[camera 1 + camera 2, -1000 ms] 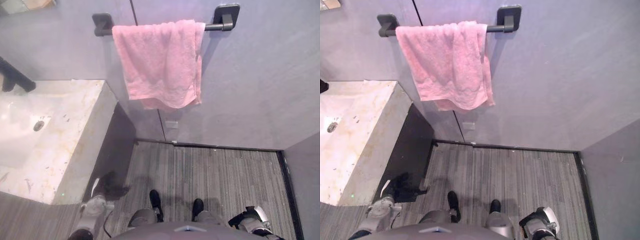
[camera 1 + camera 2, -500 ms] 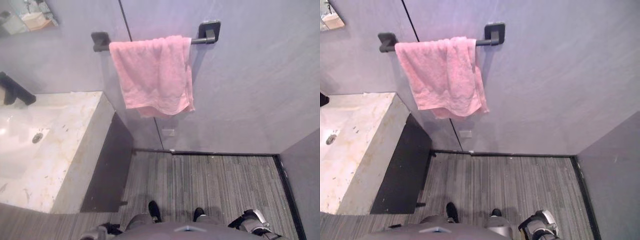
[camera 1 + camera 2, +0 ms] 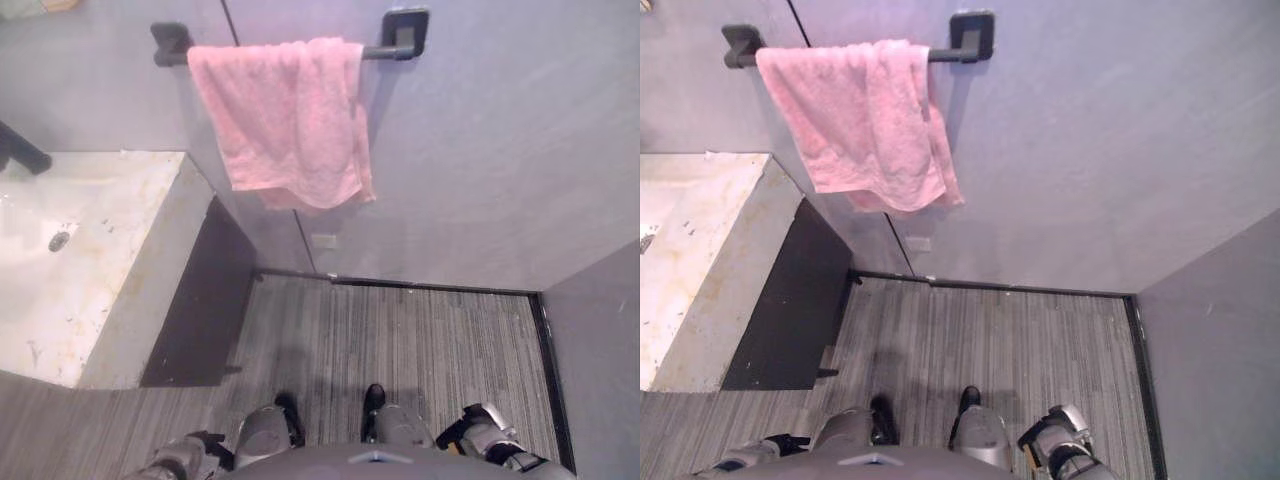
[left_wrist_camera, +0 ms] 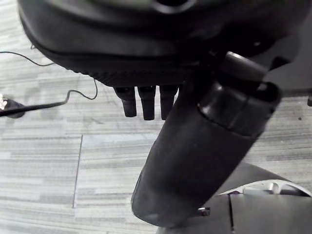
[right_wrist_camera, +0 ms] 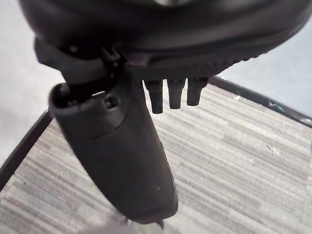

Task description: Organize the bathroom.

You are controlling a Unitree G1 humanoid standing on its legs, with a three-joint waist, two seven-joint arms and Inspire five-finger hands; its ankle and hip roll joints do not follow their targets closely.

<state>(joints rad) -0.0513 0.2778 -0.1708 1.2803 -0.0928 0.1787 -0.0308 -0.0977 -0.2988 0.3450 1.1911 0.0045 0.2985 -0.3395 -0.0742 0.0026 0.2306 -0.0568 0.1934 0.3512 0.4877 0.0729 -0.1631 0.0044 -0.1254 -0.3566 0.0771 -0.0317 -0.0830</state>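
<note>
in the left eye view, a pink towel [image 3: 285,120] hung over a dark rail [image 3: 390,50] on the grey wall, bunched toward the rail's left end and draped unevenly, its right edge folded over and its lower hem crooked. to the left stood a pale stone sink counter [image 3: 130,270] with a drain [image 3: 59,240] in the basin. the striped floor [image 3: 420,340] lay below. the left hand [image 3: 190,455] and right hand [image 3: 485,440] showed low at the bottom edge, well apart from the towel and far beneath it.

in the right eye view, the same towel [image 3: 860,125] sagged from the rail [image 3: 950,52], with the counter [image 3: 710,260] at the left and the right hand [image 3: 1055,440] down by the floor.

in the left wrist view, the left hand [image 4: 195,146] had its fingers [image 4: 144,102] straight and relaxed beside the thick thumb, holding nothing, with only floor past them.

in the right wrist view, the right hand [image 5: 122,151] was likewise loose, its fingers [image 5: 173,95] straight, gripping nothing above the floor [image 5: 243,161].

the towel looked light, soft and floppy, likely to slide along the smooth rail if tugged from one side. i judged the best hold would be a pinch on the lower hem or a corner, with both hands raised to spread it evenly.
</note>
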